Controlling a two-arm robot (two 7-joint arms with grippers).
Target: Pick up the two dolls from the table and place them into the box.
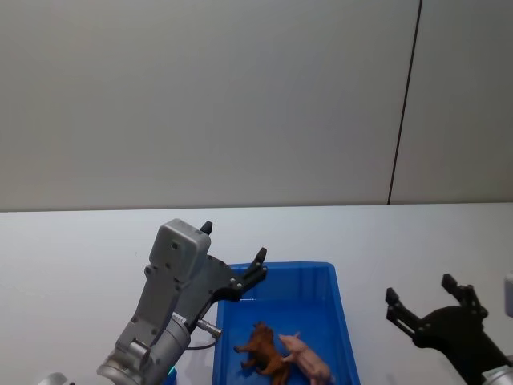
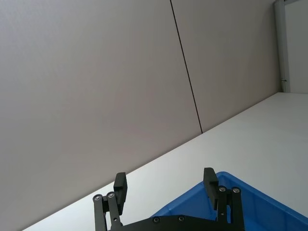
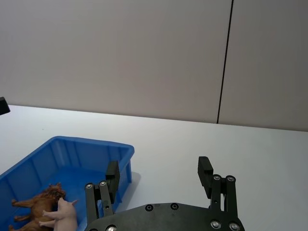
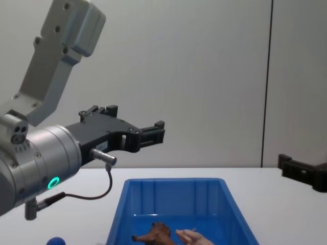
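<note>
Both dolls lie side by side on the floor of the blue box [image 1: 341,309]: the shaggy brown doll [image 1: 263,353] on the left, the pale pink doll [image 1: 306,361] touching it on the right. They also show in the right wrist view, brown doll [image 3: 41,202] and pink doll [image 3: 65,216], and in the chest view, brown doll [image 4: 153,234] and pink doll [image 4: 196,236]. My left gripper [image 1: 233,241] hangs open and empty above the box's far left corner. My right gripper [image 1: 420,290] is open and empty over the white table [image 1: 80,257], right of the box.
A plain grey wall with a dark vertical seam [image 1: 405,104] rises behind the table. White tabletop stretches left, right and beyond the box [image 3: 91,143]. The left arm's large grey housing [image 4: 61,46] stands high at the left of the chest view.
</note>
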